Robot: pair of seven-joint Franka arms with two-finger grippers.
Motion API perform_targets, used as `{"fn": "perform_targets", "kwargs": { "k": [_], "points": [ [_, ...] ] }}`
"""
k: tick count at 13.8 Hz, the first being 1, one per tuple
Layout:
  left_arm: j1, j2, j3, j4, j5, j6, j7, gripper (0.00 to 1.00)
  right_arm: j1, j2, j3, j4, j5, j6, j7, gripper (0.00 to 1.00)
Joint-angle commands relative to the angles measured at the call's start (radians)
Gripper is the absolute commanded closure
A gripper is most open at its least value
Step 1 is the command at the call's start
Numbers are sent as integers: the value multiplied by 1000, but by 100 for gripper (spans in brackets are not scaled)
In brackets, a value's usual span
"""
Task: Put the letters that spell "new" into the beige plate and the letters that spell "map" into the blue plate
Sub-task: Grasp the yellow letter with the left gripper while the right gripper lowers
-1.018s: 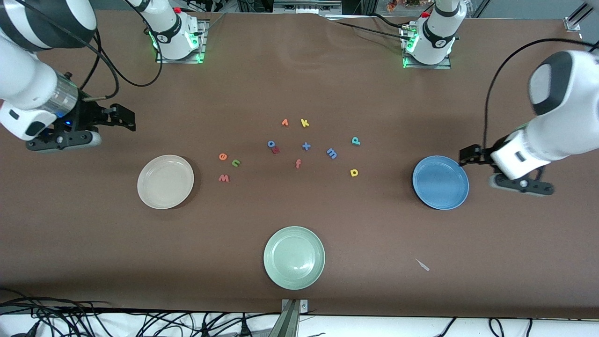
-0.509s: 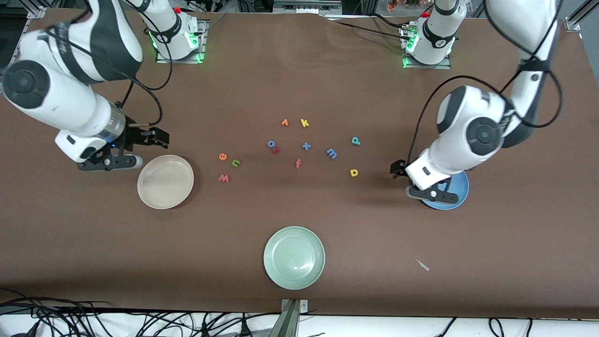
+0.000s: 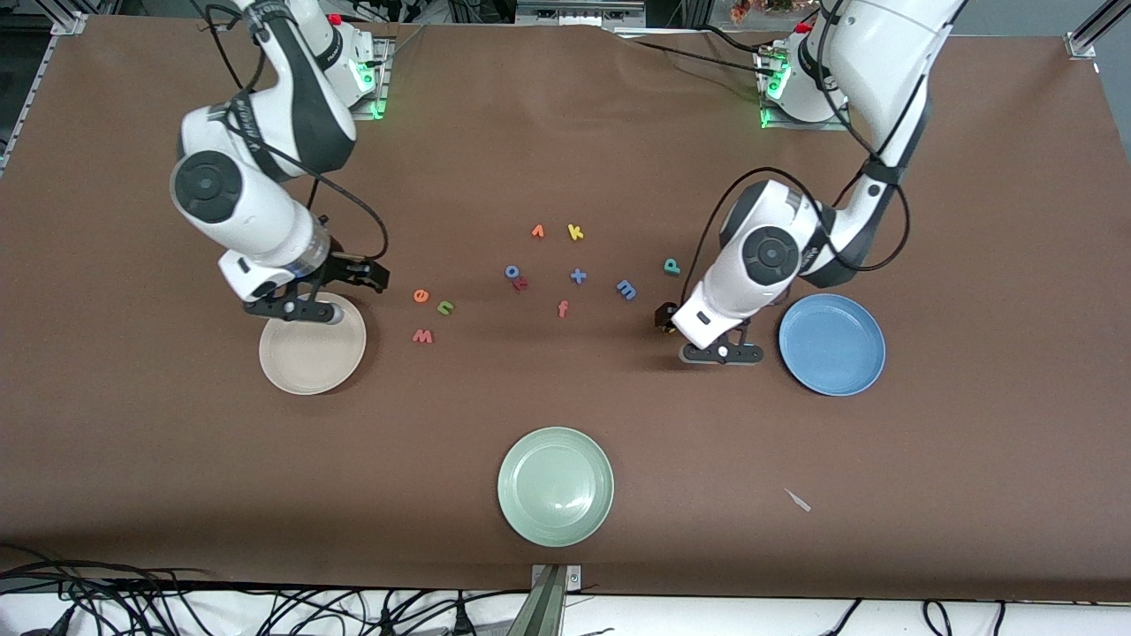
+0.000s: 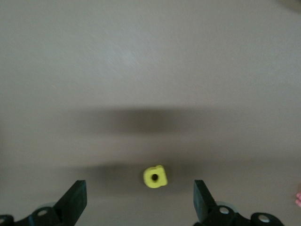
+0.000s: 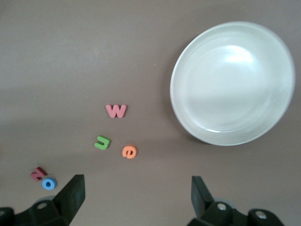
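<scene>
The orange "e" (image 3: 421,296), green "n" (image 3: 445,307) and pink "w" (image 3: 423,336) lie together beside the beige plate (image 3: 309,364). My right gripper (image 3: 368,274) hangs open over the plate's rim on the side toward them. Its wrist view shows the gripper (image 5: 136,200) empty, with the "w" (image 5: 116,111), "n" (image 5: 102,142), "e" (image 5: 129,151) and plate (image 5: 233,82). The blue "m" (image 3: 626,289) and teal "p" (image 3: 671,265) lie near the blue plate (image 3: 831,344). My left gripper (image 3: 663,318) is open over the yellow "a" (image 4: 154,177), which lies between its fingers (image 4: 75,200).
A pale green plate (image 3: 556,486) sits nearest the front camera. Mid-table lie an orange "v" (image 3: 538,231), yellow "k" (image 3: 575,232), blue "o" (image 3: 512,271), a red letter (image 3: 521,283), a blue cross (image 3: 578,276) and a red "f" (image 3: 563,308). A white scrap (image 3: 798,500) lies near the front edge.
Both arms swung in from the table's ends. The right gripper came over the beige plate's rim; the left gripper crossed the blue plate and stopped over the yellow "a". Both stayed open.
</scene>
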Motion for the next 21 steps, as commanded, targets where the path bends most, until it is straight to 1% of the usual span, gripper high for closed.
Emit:
{"fn": "perform_targets", "kwargs": {
  "k": [1,2,4,9,12,15,17,19,20,21],
  "points": [
    [-34,36,16,7,27,50,-84,0,-5,-40,52,-150,5,159,116,0],
    [-34,45,13,8,55,51,-97,0,-5,-31,70,-179,2,202,145,0],
    [-35,48,13,13,60,49,-102,0,-3,-4,79,-222,-4,276,177,0],
    [-38,48,11,14,60,35,-125,0,2,113,87,-238,-7,446,208,0],
    [-55,65,11,14,60,35,-147,0,2,141,86,-247,-9,483,214,0],
    [-78,73,11,13,60,17,-157,1,2,171,86,-246,-35,518,214,0],
    [-86,84,11,14,61,-6,-157,8,3,197,84,-247,-42,556,214,1],
    [-86,88,14,16,61,-12,-153,18,3,216,76,-247,-59,570,211,1],
    [-87,93,16,17,66,-26,-153,22,3,222,63,-247,-82,575,213,4],
    [-86,96,13,19,96,-35,-153,26,3,225,60,-247,-85,575,213,6]
  ]
}}
